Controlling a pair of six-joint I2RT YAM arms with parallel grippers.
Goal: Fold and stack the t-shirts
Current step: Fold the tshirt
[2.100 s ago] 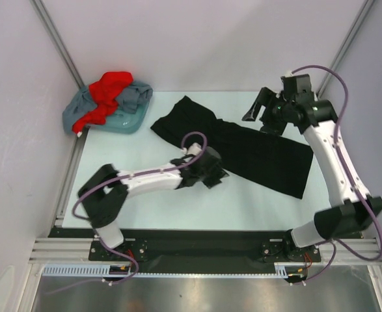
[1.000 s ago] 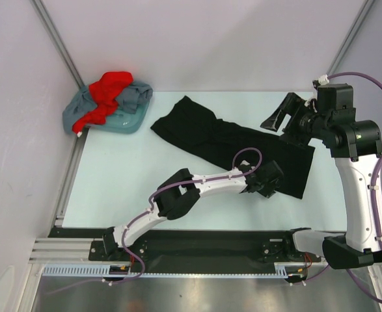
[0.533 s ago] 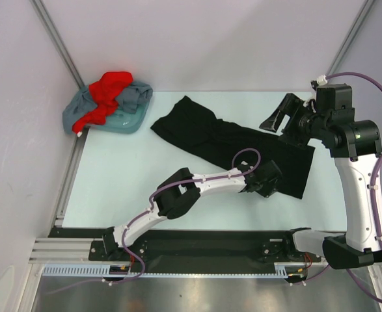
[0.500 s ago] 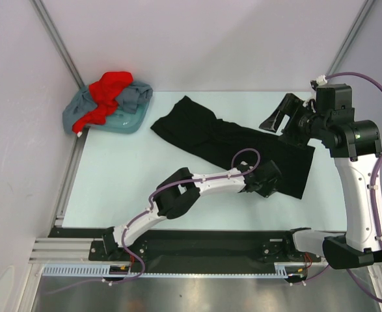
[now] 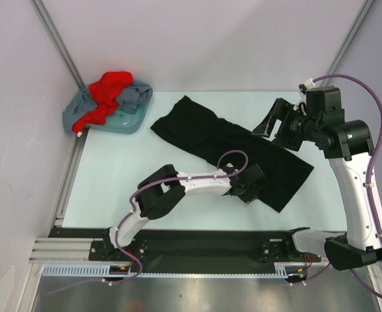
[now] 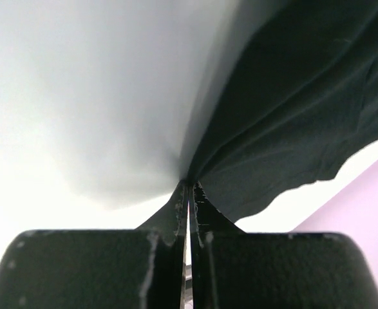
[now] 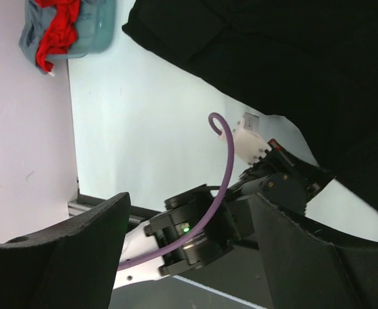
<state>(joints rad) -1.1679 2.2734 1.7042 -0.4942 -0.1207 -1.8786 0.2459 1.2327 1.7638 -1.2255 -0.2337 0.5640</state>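
Observation:
The black t-shirt (image 5: 210,133) lies spread slantwise across the pale table (image 5: 125,175). My left gripper (image 5: 250,190) is shut on its near right edge. In the left wrist view the fingertips (image 6: 189,188) pinch the dark cloth (image 6: 292,109), which rises away to the right. My right gripper (image 5: 269,123) is open and empty, held above the shirt's far right part. In the right wrist view it (image 7: 189,212) looks down on the shirt (image 7: 292,64) and the left arm (image 7: 272,183). The red t-shirt (image 5: 109,88) lies crumpled on the grey-blue one (image 5: 119,117) at the back left.
The red and grey-blue pile also shows in the right wrist view (image 7: 60,29). White walls with metal posts (image 5: 60,45) close the table on the left, back and right. A black rail (image 5: 197,244) with the arm bases runs along the near edge.
My left gripper has moved left and nearer with the black shirt's edge, pulling its right end in from the table's right side. My right gripper has shifted a little left.

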